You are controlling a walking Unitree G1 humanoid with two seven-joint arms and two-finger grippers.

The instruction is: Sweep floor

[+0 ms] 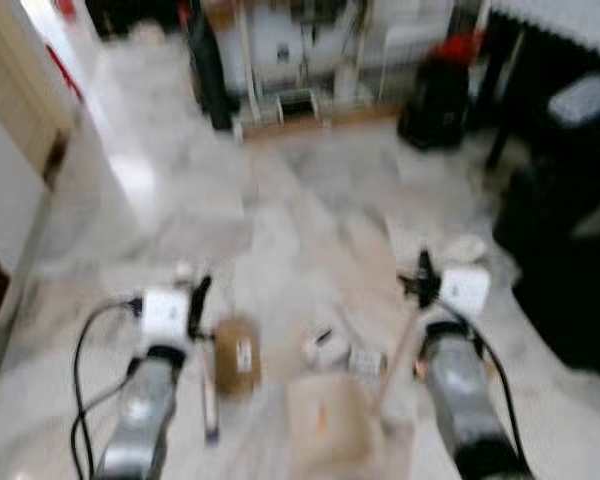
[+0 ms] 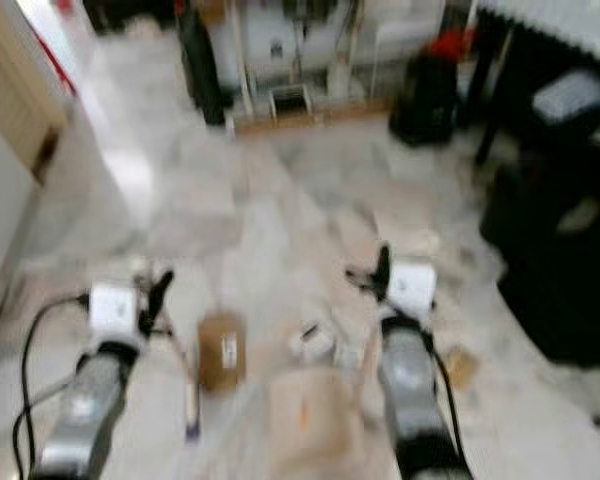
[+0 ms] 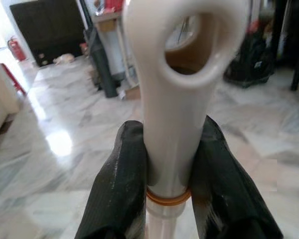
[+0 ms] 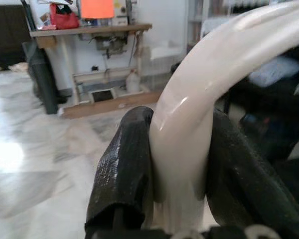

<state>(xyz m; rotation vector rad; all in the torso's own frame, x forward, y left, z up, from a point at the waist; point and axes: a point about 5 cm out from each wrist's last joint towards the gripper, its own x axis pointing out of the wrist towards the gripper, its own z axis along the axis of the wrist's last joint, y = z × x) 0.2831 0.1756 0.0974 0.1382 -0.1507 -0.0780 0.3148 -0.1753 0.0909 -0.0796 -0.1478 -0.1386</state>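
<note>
Both eye views are blurred. My left gripper [image 1: 195, 300] is shut on a cream broom handle [image 3: 154, 89] that has a hanging hole at its end; the stick [image 1: 210, 400] runs down toward the floor. My right gripper [image 1: 421, 280] is shut on a curved cream dustpan handle [image 4: 209, 74]. That handle [image 1: 398, 360] slopes down to a beige dustpan [image 1: 325, 420] on the marble floor between my arms. A brown cardboard box [image 1: 237, 355] and small white scraps [image 1: 325, 345] lie just beyond the pan.
A large black bin or bag [image 1: 570, 270] stands close on the right. At the back are a black bag with red on it [image 1: 440, 100], a worktable [image 4: 89, 31] and a dark upright object [image 1: 208, 70]. A white wall and door frame [image 1: 10, 200] stand on the left.
</note>
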